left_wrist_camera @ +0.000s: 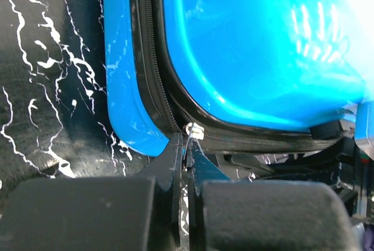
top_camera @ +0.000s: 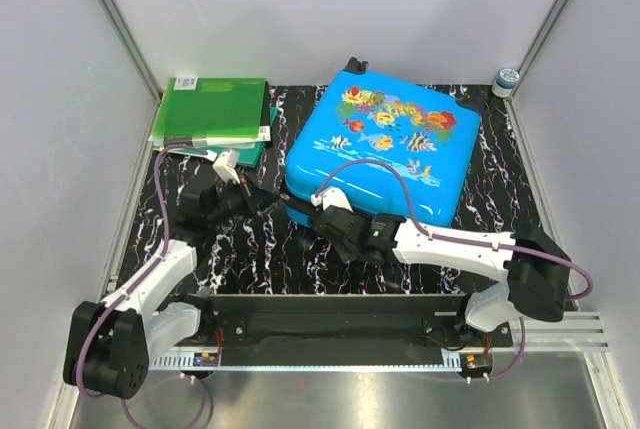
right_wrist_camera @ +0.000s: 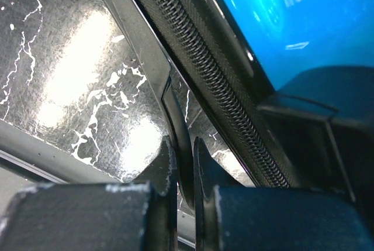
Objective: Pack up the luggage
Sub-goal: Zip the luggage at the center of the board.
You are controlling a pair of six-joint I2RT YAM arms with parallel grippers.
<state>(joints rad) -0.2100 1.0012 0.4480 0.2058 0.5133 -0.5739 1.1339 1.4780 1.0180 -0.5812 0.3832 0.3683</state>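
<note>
The luggage [top_camera: 385, 149], a bright-blue hard-shell case with a fish print, lies shut and flat on the black marbled mat. At its near-left corner my left gripper [top_camera: 268, 201] is shut on the small silver zipper pull [left_wrist_camera: 194, 129], which sits where the black zipper track rounds the corner. The pull's tab is pinched between the left fingertips [left_wrist_camera: 175, 151]. Along the near edge of the luggage [right_wrist_camera: 304, 17], my right gripper [right_wrist_camera: 184, 148] is shut on the thin black handle [right_wrist_camera: 140, 46]. In the top view the right gripper [top_camera: 322, 217] sits just right of the left one.
Green folders [top_camera: 215, 109] are stacked at the back left, close to the luggage's left side. A small round container [top_camera: 507, 79] stands at the back right corner. White walls enclose the mat [top_camera: 250, 249] on three sides. The right arm's cable arches over the near half.
</note>
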